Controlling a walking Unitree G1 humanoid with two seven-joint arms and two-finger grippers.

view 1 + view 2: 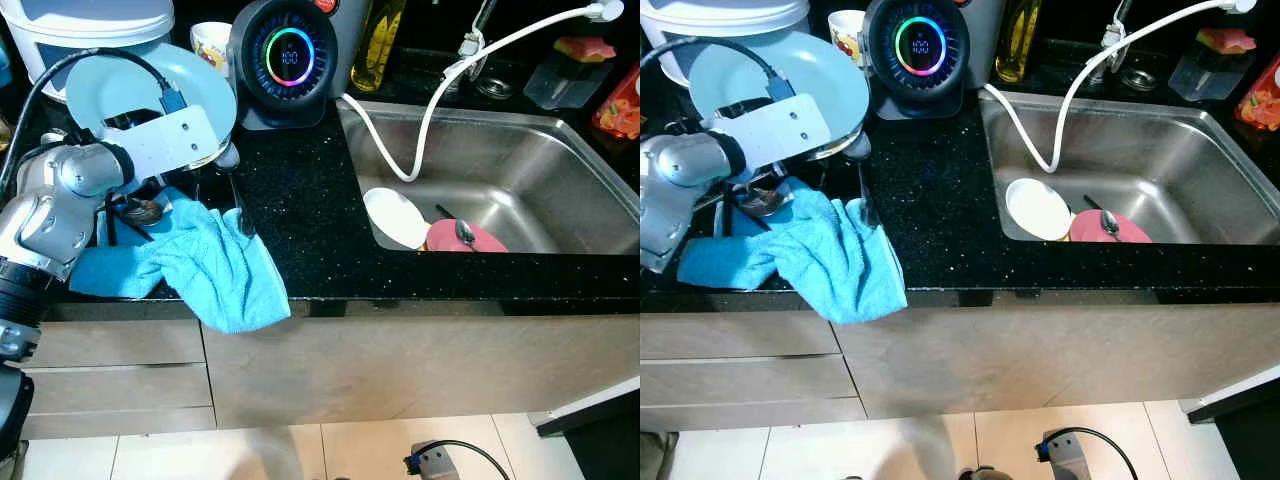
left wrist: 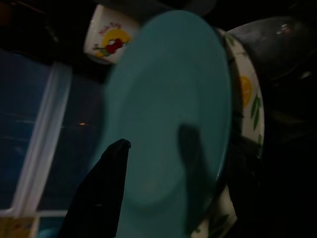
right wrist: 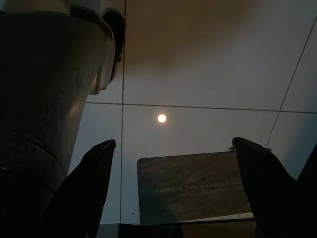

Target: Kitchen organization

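Observation:
A light blue plate (image 1: 120,85) stands on edge in the dish rack at the left end of the black counter (image 1: 310,230). My left arm (image 1: 70,190) reaches up to it, its white wrist block lying across the plate's lower rim. In the left wrist view my left gripper (image 2: 148,183) is open around the blue plate's edge, with one black finger (image 2: 99,198) in front and a dark finger shape on the other side. Just behind it stands a lemon-patterned plate (image 2: 246,94). My right gripper (image 3: 173,188) hangs open over the tiled floor.
A blue towel (image 1: 210,265) drapes over the counter's front edge. The steel sink (image 1: 520,150) holds a white bowl (image 1: 395,215) and a pink plate with a spoon (image 1: 470,240). A white hose (image 1: 430,110) runs into it. A cartoon mug (image 1: 210,42) and a glowing round appliance (image 1: 288,55) stand behind.

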